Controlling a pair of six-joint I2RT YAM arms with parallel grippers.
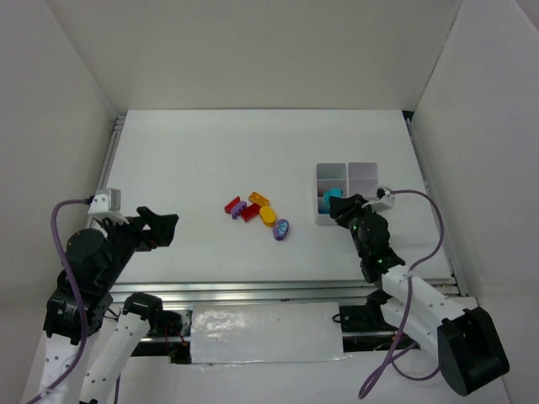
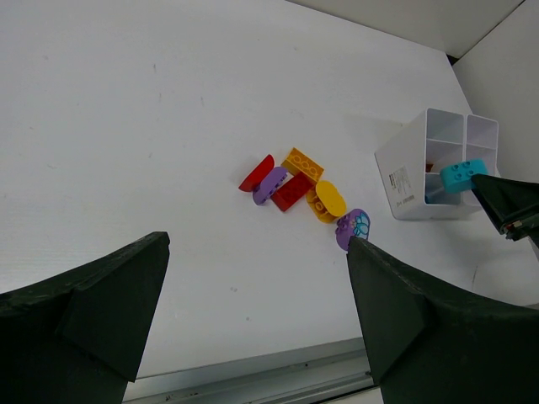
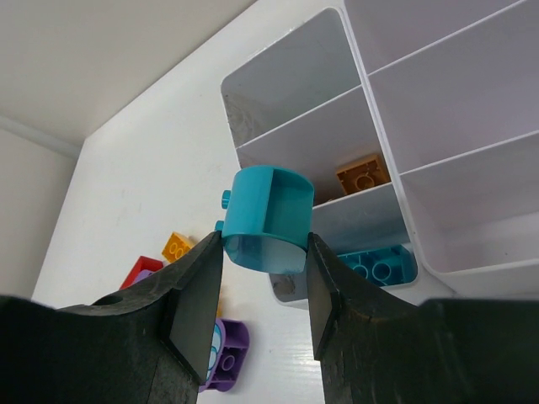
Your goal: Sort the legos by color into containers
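Right gripper: closed narrow on a teal rounded brick, which is pinched by its two flat sides between the pads with its hollow underside turned toward the wrist camera.
Reason for the hold: a grip across the flat sides keeps the curved face from slipping – and the brick's lower part is left free to drop straight down on release, it is judged.
White compartment tray: just beyond and below the right fingertips, the held brick being raised above its near rim.
Compartment nearest the right gripper: a teal studded brick is seen lying in it – this is judged to be the matching slot.
Next compartment beyond: an orange brick is seen at the bottom; the farthest one on that side looks bare.
Alignment: the held brick appears to be over the near end of the tray, though the angle does not settle whether it is squarely above the teal slot.
Left gripper: spread wide and holding nothing, kept high above the table.
Loose bricks: a cluster lies ahead of the left fingertips and slightly to their right – a red half-round, a purple piece, a red rectangle, an orange studded brick, a yellow oval and a purple oval nearest the right fingertip.
Reason for the left pose: the cluster is faced with open jaws, so the next pick is judged to be prepared.
Task stage: teal is being placed; six bricks are unsorted.
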